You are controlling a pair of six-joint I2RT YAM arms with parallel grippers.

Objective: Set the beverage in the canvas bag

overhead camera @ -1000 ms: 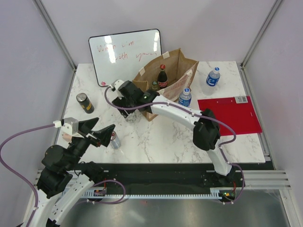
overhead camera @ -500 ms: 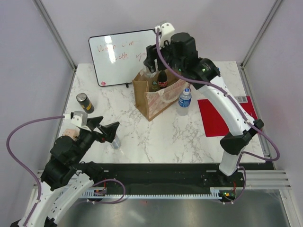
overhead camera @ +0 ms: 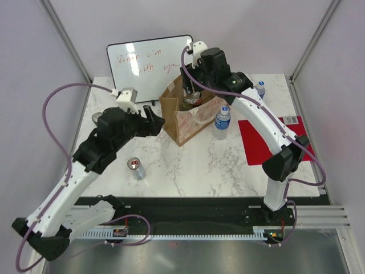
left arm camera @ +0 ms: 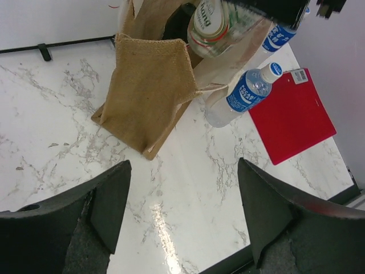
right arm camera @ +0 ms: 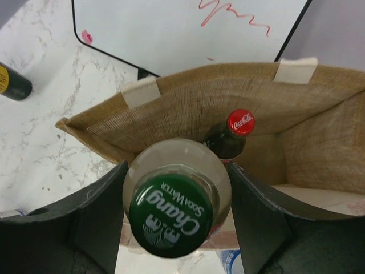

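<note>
The tan canvas bag (overhead camera: 183,117) stands upright at mid-table with its mouth open. A Coca-Cola bottle (right arm camera: 239,123) stands inside it. My right gripper (overhead camera: 193,85) is shut on a clear Chang soda water bottle with a green cap (right arm camera: 171,212) and holds it upright just above the bag's mouth (right arm camera: 188,108). My left gripper (overhead camera: 154,123) is open and empty, close to the bag's left side. In the left wrist view the bag (left arm camera: 149,91) lies ahead of the open gripper (left arm camera: 185,217), with the held bottle (left arm camera: 212,25) at the top.
A blue-label water bottle (overhead camera: 222,119) stands right of the bag, and another (overhead camera: 260,88) stands at the back right. A red folder (overhead camera: 265,142) lies on the right. A silver can (overhead camera: 136,168) stands near the front left. A whiteboard (overhead camera: 142,63) leans behind.
My left arm has swung up from the near edge to the bag's left side. My right gripper, first low at the bag's left, now holds the soda bottle over the bag's mouth.
</note>
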